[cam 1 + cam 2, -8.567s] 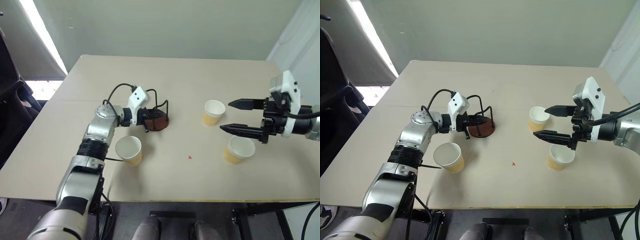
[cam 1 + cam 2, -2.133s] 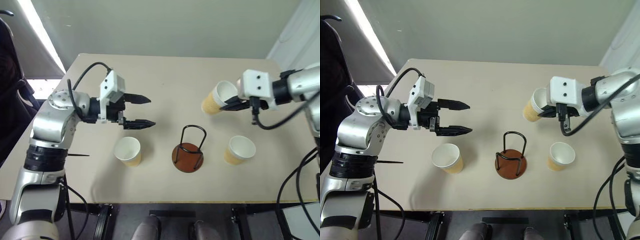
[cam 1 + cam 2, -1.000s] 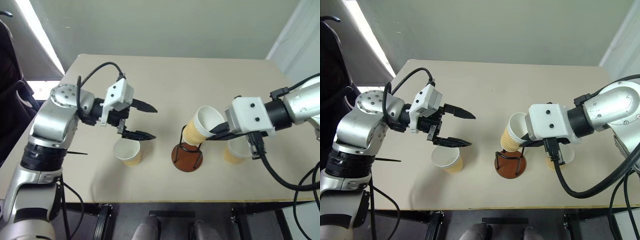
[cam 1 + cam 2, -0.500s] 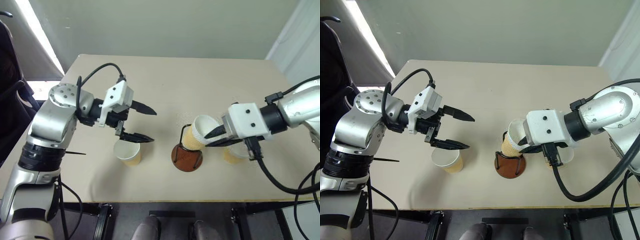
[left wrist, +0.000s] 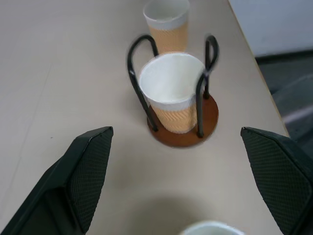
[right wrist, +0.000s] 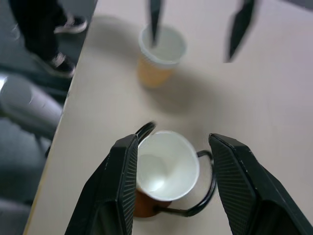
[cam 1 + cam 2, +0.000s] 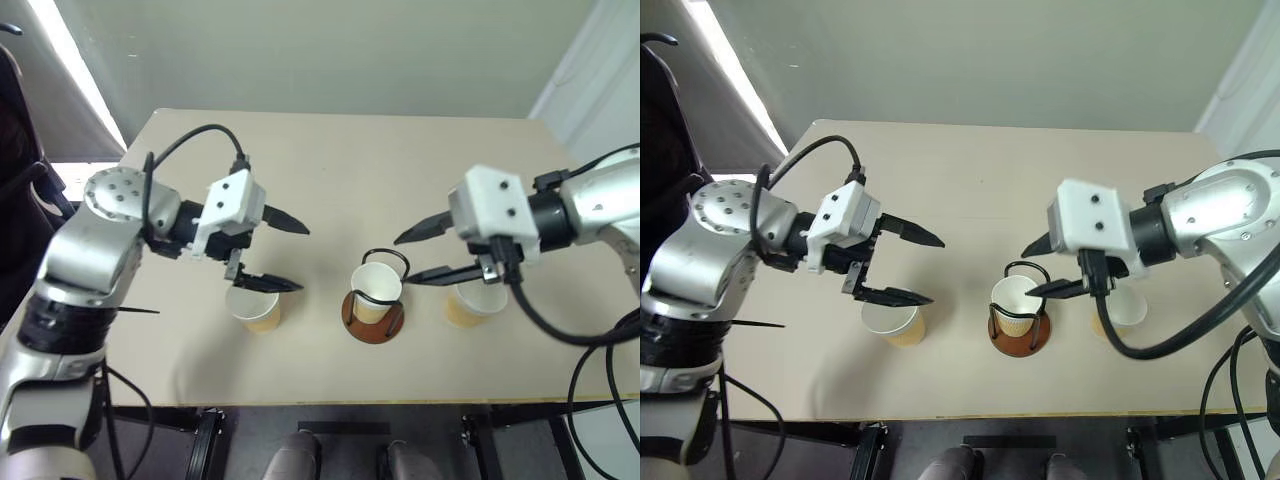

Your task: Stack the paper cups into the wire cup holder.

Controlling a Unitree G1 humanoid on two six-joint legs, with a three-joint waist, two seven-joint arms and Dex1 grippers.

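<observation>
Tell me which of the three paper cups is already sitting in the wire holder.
The middle cup, standing upright inside the wire cup holder on its brown base. The other two cups stand on the bare table: one under the left gripper, one to the holder's right.

A light beige tabletop (image 7: pixel 330 160) carries everything. Near its front edge, at the middle, stands the wire cup holder (image 7: pixel 374 310) on its round reddish-brown base, with one paper cup (image 7: pixel 376 290) upright inside the black loops, mouth up. A second paper cup (image 7: pixel 252 308) stands upright directly on the tabletop to the holder's left, well apart from it. A third paper cup (image 7: pixel 473 304) stands upright to the holder's right, partly hidden behind the robot's arm.
</observation>
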